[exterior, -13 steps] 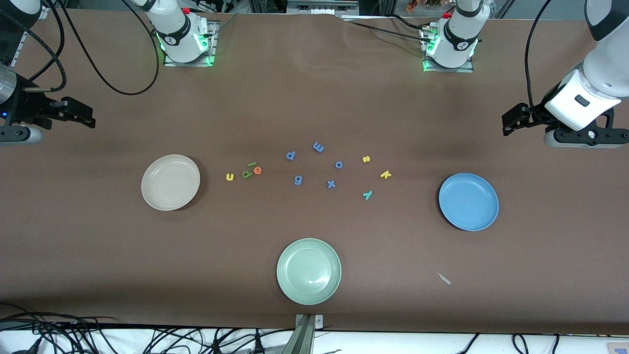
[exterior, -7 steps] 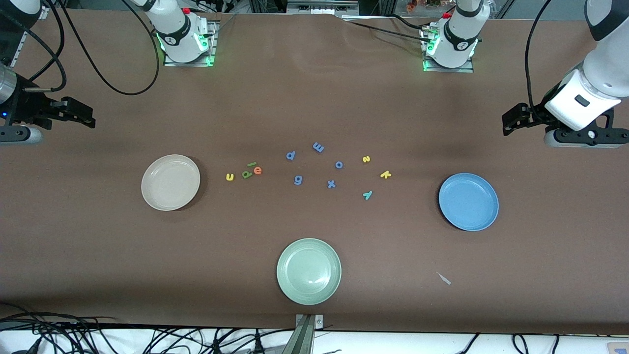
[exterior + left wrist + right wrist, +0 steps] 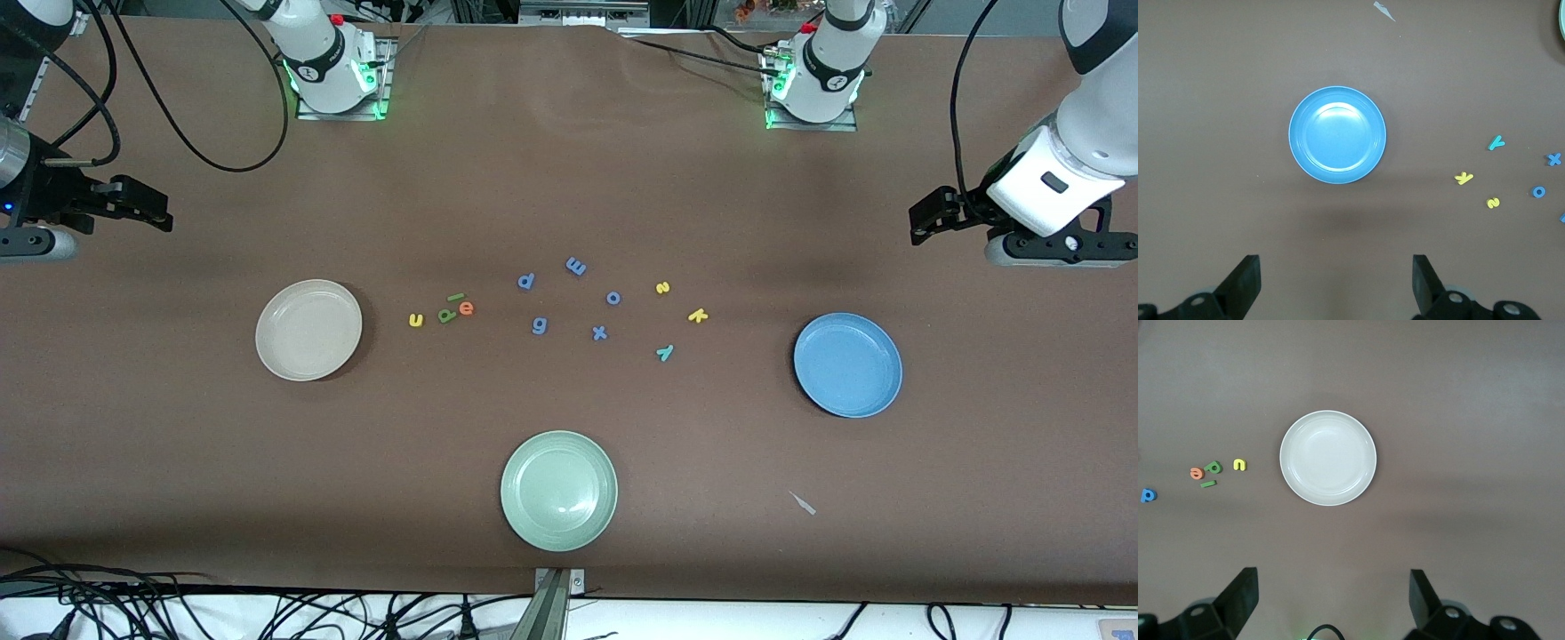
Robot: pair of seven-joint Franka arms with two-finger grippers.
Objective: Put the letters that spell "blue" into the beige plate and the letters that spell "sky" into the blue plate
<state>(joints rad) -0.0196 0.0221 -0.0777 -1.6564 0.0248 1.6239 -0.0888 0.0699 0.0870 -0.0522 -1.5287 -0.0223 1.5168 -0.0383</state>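
The beige plate (image 3: 308,330) (image 3: 1328,457) lies empty toward the right arm's end. Beside it lie the yellow u (image 3: 416,320) (image 3: 1239,465), dark green b (image 3: 446,315), light green l (image 3: 456,297) and orange e (image 3: 467,308). Toward the left arm's end the blue plate (image 3: 847,364) (image 3: 1337,143) is empty too, with the yellow s (image 3: 662,287), yellow k (image 3: 698,315) (image 3: 1463,178) and teal y (image 3: 665,353) (image 3: 1496,142) beside it. My right gripper (image 3: 153,210) (image 3: 1333,600) and left gripper (image 3: 925,219) (image 3: 1336,280) hang open and empty, high over the table's two ends.
Several periwinkle-blue letters (image 3: 576,266) lie scattered mid-table between the two letter groups. A pale green plate (image 3: 558,490) sits nearer the front camera. A small pale scrap (image 3: 804,504) lies nearer the camera than the blue plate. Cables (image 3: 178,133) trail around the right arm's base.
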